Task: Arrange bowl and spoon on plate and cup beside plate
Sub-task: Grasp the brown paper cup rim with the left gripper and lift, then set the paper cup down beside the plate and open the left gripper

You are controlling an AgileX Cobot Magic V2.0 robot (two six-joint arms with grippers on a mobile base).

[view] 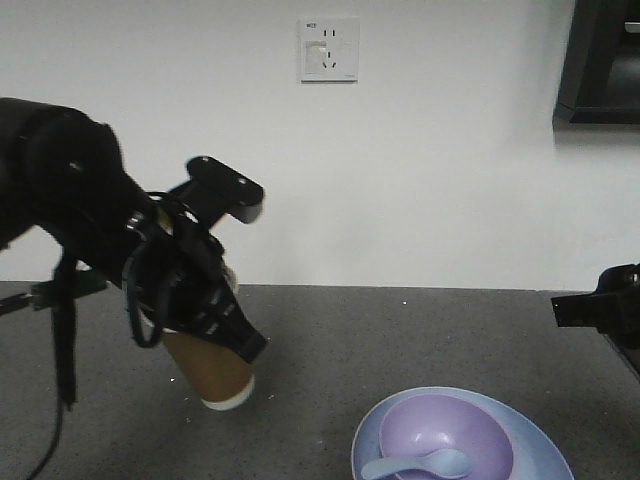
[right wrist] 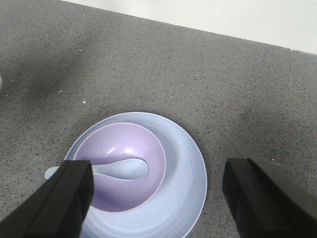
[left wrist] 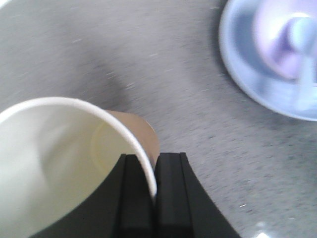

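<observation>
Dark speckled desk carried the round light-blue plate, lavender bowl and pale-blue spoon nested below the wide-spread, empty right jaws. Left jaws pinched the brown paper cup rim, tilted aloft; setting it upright beside the plate seemingly remained.

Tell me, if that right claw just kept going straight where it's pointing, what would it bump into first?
Probably the lavender bowl with the spoon in it, on the plate; the open right gripper hangs over them.
</observation>
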